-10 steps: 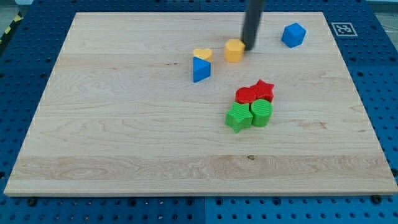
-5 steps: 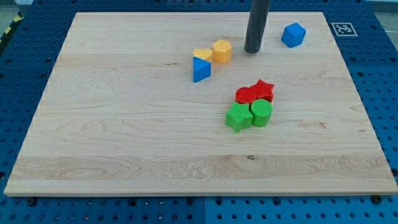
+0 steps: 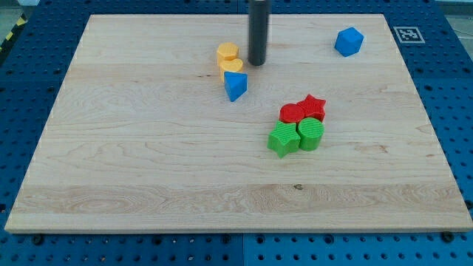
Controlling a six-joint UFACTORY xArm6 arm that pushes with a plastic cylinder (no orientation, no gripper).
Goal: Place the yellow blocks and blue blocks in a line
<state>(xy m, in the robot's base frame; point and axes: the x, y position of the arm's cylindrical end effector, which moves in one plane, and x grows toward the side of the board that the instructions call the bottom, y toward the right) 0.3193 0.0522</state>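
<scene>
A yellow hexagon block (image 3: pixel 228 52) sits above a yellow heart block (image 3: pixel 232 66), which sits above a blue triangle block (image 3: pixel 235 85); the three touch in a short column left of the board's top middle. A blue cube block (image 3: pixel 349 41) lies alone at the top right. My tip (image 3: pixel 256 63) rests just right of the yellow heart block, a small gap from it.
A red round block (image 3: pixel 293 113) and a red star block (image 3: pixel 313 107) touch a green star block (image 3: pixel 283 139) and a green round block (image 3: pixel 311 134) in a cluster right of centre. The wooden board (image 3: pixel 148 177) lies on a blue pegboard.
My tip moved left from the top middle. The yellow hexagon slid left to sit above the yellow heart; the heart and blue triangle shifted slightly left.
</scene>
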